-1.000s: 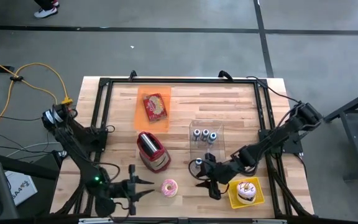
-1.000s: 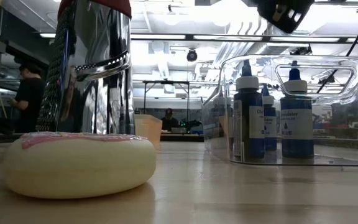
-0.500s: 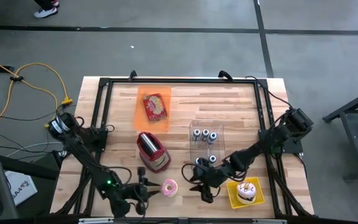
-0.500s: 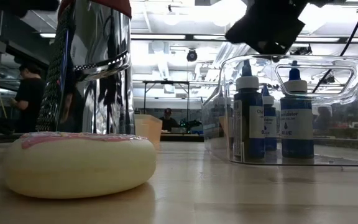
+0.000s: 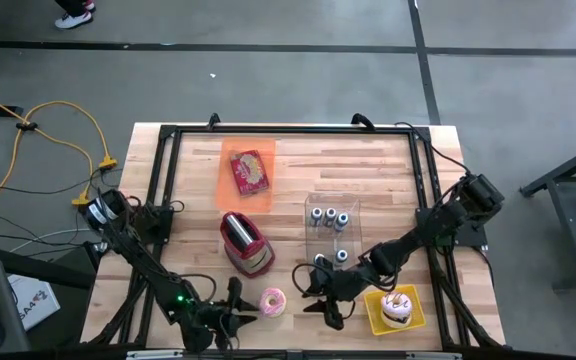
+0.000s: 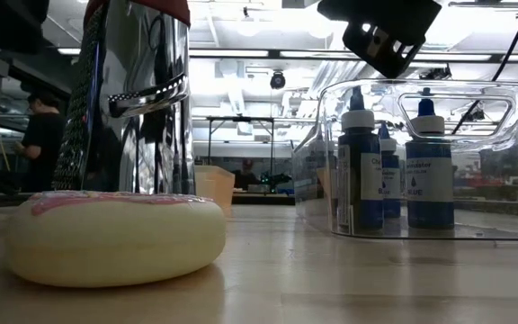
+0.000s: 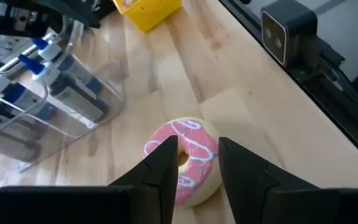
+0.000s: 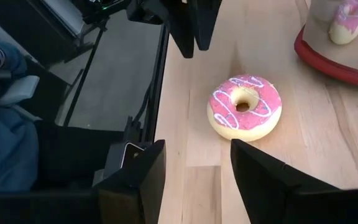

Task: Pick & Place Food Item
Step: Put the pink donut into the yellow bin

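High view: left gripper [image 5: 240,312] nearer donut [image 5: 272,301].

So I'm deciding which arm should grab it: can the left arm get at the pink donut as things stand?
Probably yes. The left end effector is open, facing the pink donut with bare table between them. The right end effector, also open, points at it from the other side.

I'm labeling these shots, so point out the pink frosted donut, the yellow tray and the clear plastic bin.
pink frosted donut [image 8: 245,106]: right wrist view, frosting.
yellow tray [image 5: 376,318]: high view, left rim.
clear plastic bin [image 6: 475,108]: low view, front wall.
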You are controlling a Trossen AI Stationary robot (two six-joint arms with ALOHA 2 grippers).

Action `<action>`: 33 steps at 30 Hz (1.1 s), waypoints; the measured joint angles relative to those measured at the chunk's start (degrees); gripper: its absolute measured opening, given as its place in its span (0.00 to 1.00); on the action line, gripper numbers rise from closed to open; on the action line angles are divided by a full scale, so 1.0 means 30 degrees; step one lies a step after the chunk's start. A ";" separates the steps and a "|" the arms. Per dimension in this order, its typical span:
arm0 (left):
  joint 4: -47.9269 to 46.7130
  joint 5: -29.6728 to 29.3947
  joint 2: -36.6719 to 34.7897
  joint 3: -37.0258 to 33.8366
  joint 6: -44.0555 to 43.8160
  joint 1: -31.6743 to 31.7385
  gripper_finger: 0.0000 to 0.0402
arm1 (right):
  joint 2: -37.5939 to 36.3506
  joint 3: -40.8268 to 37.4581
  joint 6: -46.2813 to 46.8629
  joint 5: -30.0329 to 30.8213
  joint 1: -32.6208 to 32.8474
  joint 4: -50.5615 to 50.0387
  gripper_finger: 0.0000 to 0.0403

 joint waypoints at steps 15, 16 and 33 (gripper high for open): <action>-0.0138 0.4391 0.0000 -0.0002 0.0473 0.1362 0.35 | 0.0000 -0.0006 0.0000 0.0000 0.0036 0.0073 0.42; -0.0130 0.4397 0.0000 -0.0002 0.0571 0.1357 0.37 | -0.0007 -0.0006 0.0002 0.0000 0.0036 0.0073 0.42; -0.0596 0.5042 -0.0007 -0.0002 0.3111 0.2194 0.45 | -0.0015 0.0000 -0.0058 0.0000 0.0036 0.0073 0.42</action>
